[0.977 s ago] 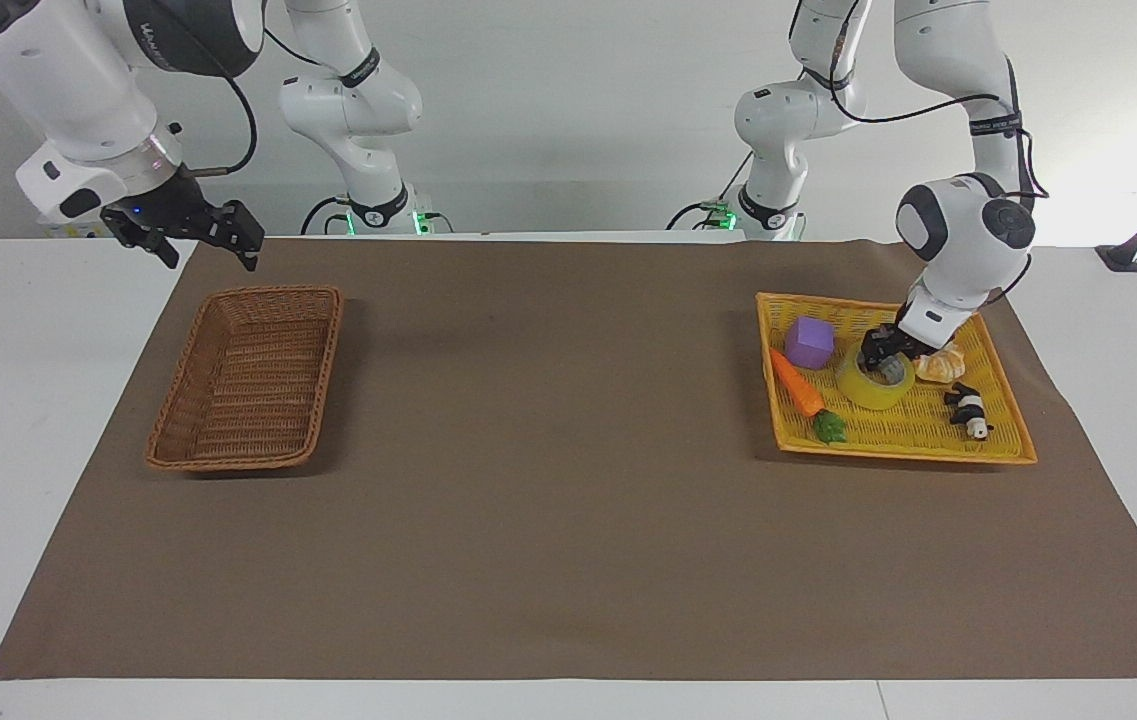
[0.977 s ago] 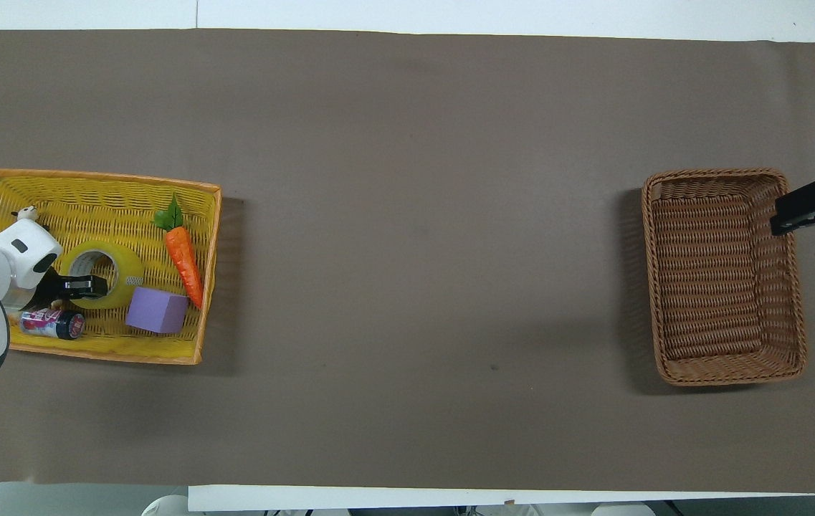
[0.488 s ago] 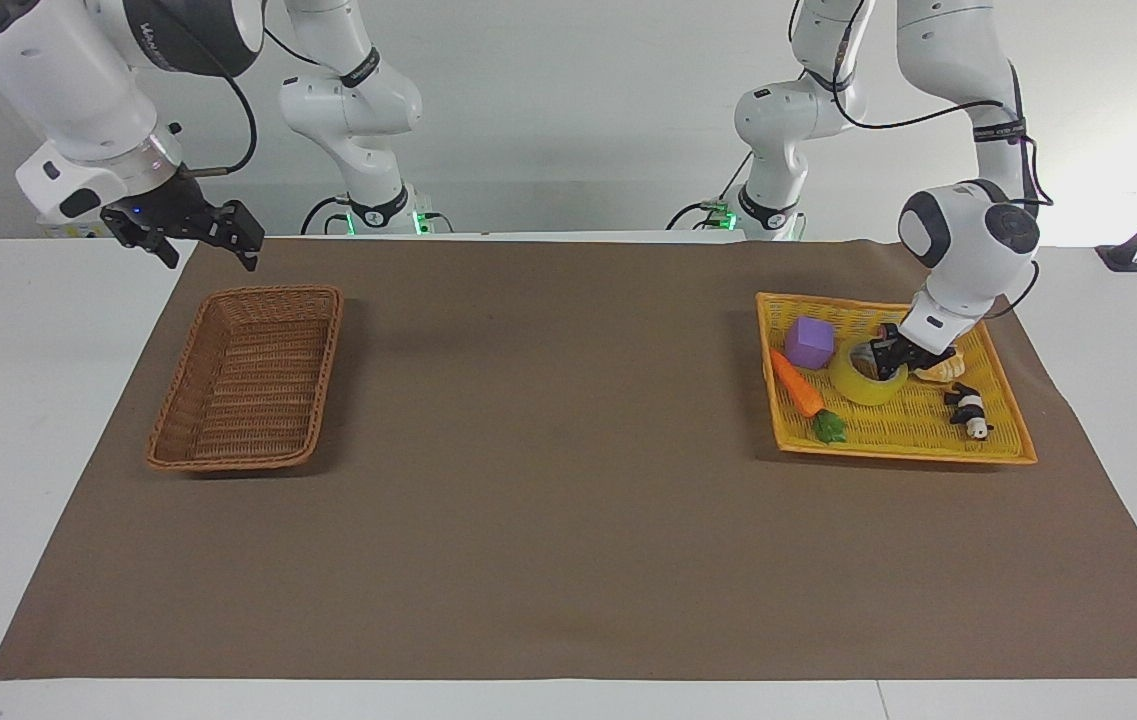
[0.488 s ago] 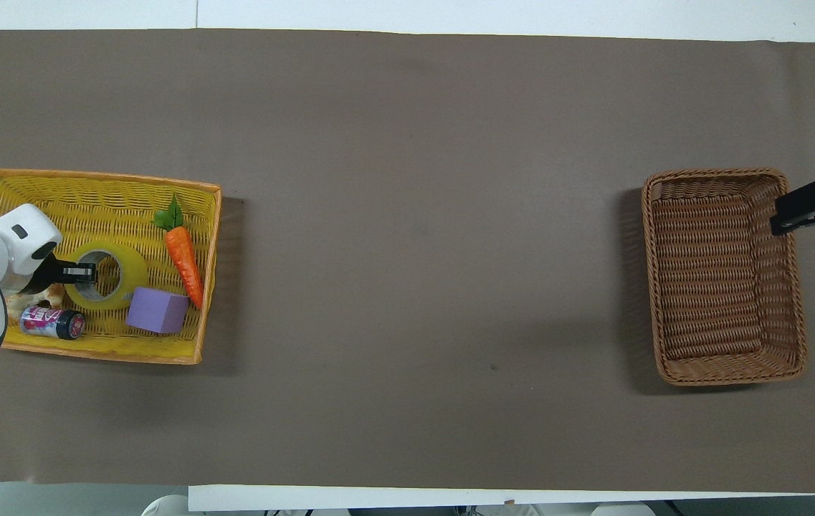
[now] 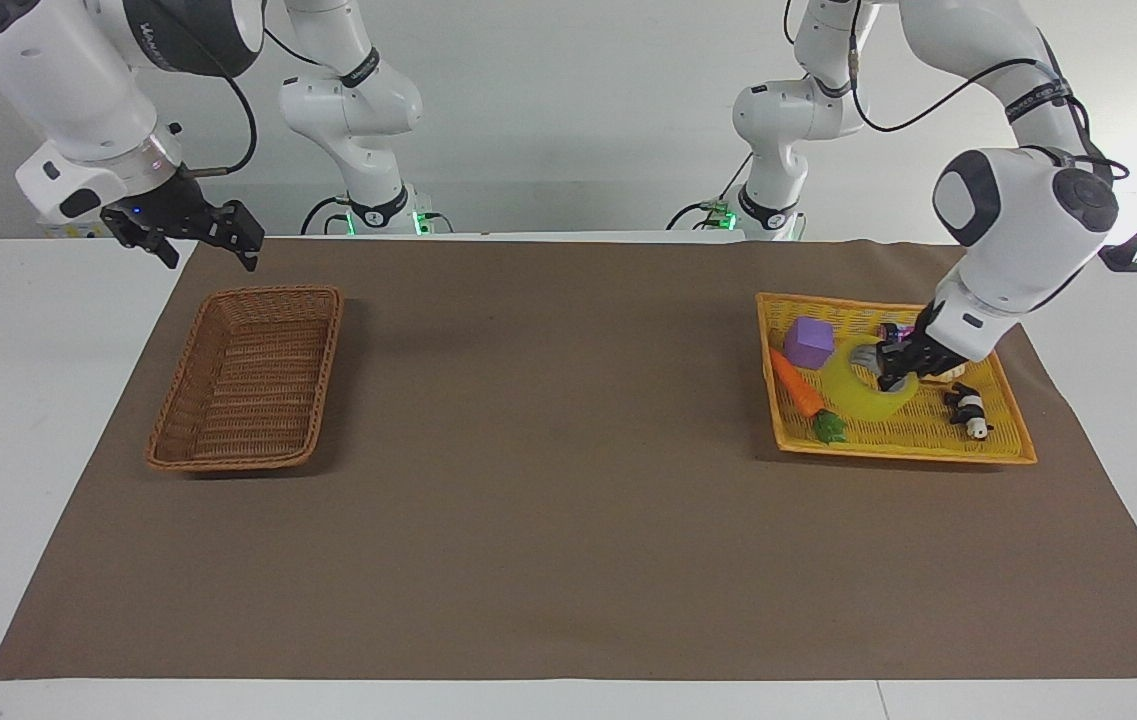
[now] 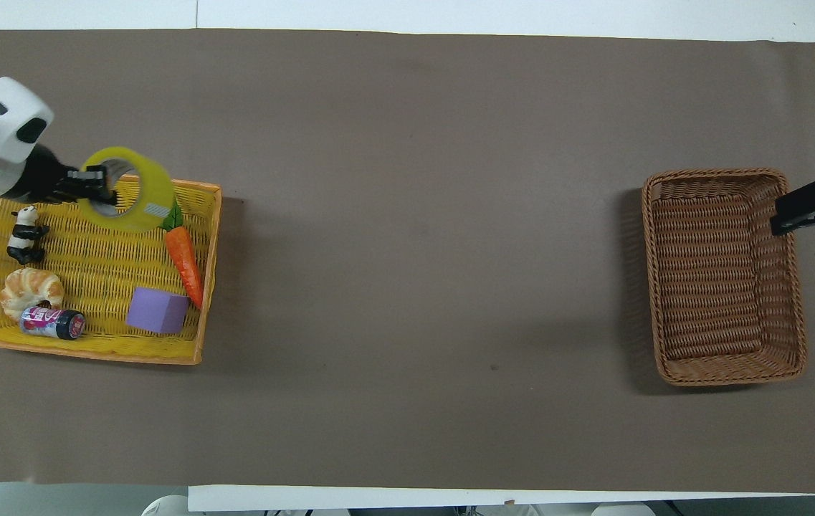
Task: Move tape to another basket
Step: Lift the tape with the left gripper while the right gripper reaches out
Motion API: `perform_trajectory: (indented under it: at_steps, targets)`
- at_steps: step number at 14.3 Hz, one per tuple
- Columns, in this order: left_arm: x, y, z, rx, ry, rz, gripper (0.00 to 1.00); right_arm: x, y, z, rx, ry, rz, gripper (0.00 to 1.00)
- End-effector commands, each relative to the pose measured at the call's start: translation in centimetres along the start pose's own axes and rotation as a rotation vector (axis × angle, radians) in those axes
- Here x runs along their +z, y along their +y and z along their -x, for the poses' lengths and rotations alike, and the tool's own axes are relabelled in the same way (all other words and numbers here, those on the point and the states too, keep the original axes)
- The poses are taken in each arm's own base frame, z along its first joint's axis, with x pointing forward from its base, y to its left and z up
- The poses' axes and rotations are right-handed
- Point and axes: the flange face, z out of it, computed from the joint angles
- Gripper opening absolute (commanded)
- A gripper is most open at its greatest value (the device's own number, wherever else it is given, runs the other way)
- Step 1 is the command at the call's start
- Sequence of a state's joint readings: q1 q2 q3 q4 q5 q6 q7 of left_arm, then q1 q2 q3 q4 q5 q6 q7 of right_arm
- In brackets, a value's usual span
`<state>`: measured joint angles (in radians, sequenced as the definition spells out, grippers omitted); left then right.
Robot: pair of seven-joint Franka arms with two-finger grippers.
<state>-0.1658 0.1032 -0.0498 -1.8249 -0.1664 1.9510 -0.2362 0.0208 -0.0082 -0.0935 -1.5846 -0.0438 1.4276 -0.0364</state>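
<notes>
Brown mat (image 5: 568, 520) on white bench (image 5: 28, 420). Left claw (image 5: 893, 366) pinching tape (image 5: 860, 392) wall, up over yellow basket (image 5: 903, 452) at bench end. Light, stiff, slick: grip through hole. Right claw (image 5: 196, 236) spread, waiting over bench edge by basket (image 5: 228, 462).

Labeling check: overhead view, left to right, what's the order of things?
panda → croissant → tape held up by the left gripper → purple block → carrot → brown basket → right gripper

Left gripper (image 5: 891, 368) clamps tape (image 5: 863, 392) (over yellow basket (image 5: 1008, 440))
</notes>
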Motion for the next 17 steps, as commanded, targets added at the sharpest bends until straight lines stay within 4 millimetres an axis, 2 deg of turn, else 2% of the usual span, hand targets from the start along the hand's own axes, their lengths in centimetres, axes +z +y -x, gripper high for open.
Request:
perform_trajectory:
  at_steps: [1,2,3,4,5,6,8,10,12,15,17]
  targets:
    - [0.9,12.1,3.1,-0.064,-0.047,0.074,0.0,0.1,0.1,0.7,-0.024,0.007,0.002,1.0]
    - [1.5,17.4,5.9,-0.015,-0.043,0.133,0.0,0.1,0.1,0.7,-0.024,0.007,0.002,1.0]
    - [1.8,21.0,8.2,0.019,-0.032,0.169,0.0,0.1,0.1,0.7,-0.024,0.007,0.002,1.0]
    - [2.0,24.1,10.6,0.047,-0.029,0.183,0.0,0.1,0.1,0.7,-0.024,0.007,0.003,1.0]
    - [2.1,25.8,12.1,0.078,-0.029,0.188,0.0,0.1,0.1,0.7,-0.024,0.007,0.002,1.0]
    - [2.2,26.1,12.5,0.084,-0.034,0.186,0.0,0.1,0.1,0.7,-0.024,0.007,0.003,1.0]
    - [2.8,25.4,12.6,0.077,-0.048,0.173,0.0,-0.1,-0.5,0.6,-0.04,0.021,-0.013,1.0]
    - [2.9,25.1,12.5,0.074,-0.049,0.171,0.0,-0.1,-3.5,0.6,-0.147,0.017,-0.056,1.0]
    - [2.6,24.4,11.4,0.058,-0.036,0.177,0.0,0.3,-5.7,0.5,-0.202,0.031,-0.253,1.0]
    - [2.5,23.9,10.9,0.05,-0.033,0.177,0.0,2.5,-8.9,0.9,-0.168,0.053,-0.603,1.0]
    - [2.4,24.0,10.8,0.05,-0.026,0.182,0.0,3.5,-11.3,-0.7,-0.2,0.132,-0.724,1.0]
